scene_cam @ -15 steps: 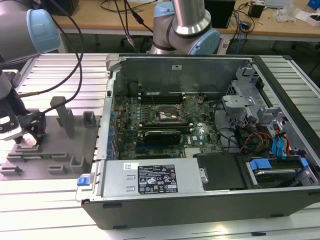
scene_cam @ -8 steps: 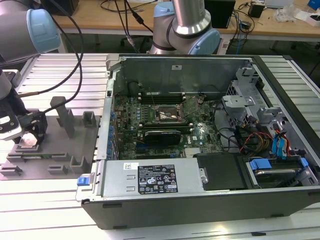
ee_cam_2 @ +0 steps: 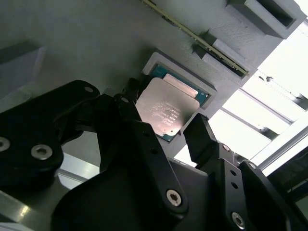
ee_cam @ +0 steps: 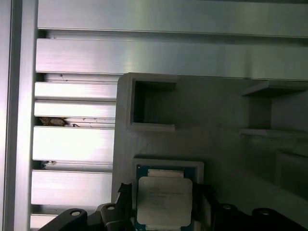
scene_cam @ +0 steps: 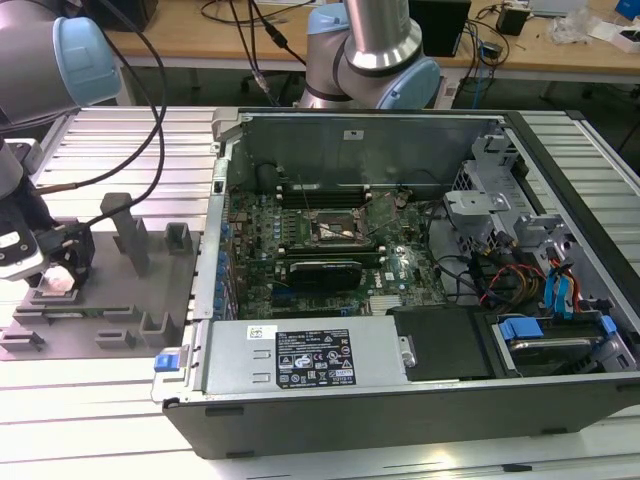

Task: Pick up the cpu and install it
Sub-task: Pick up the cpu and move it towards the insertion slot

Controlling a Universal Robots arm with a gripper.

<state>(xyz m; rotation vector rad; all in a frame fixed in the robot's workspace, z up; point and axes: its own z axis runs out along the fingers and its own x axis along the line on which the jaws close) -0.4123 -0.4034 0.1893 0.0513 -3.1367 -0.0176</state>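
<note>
The tool [ee_cam_2: 163,111] straddles the cpu [ee_cam_2: 167,107] in the grey tray [ee_cam_2: 96,48] (whether it grips, I cannot tell).

**Exterior view.** Your work surface is a grooved aluminium table [scene_cam: 100,420]. Beyond its far edge you see a light wooden bench [scene_cam: 190,45] carrying loose black cables [scene_cam: 228,14] and a black box [scene_cam: 440,25]. **First wrist view.** Note how the table's slats [ee_cam: 72,144] reflect strong light. **Second wrist view.** Here the same surface glares almost white.
</note>
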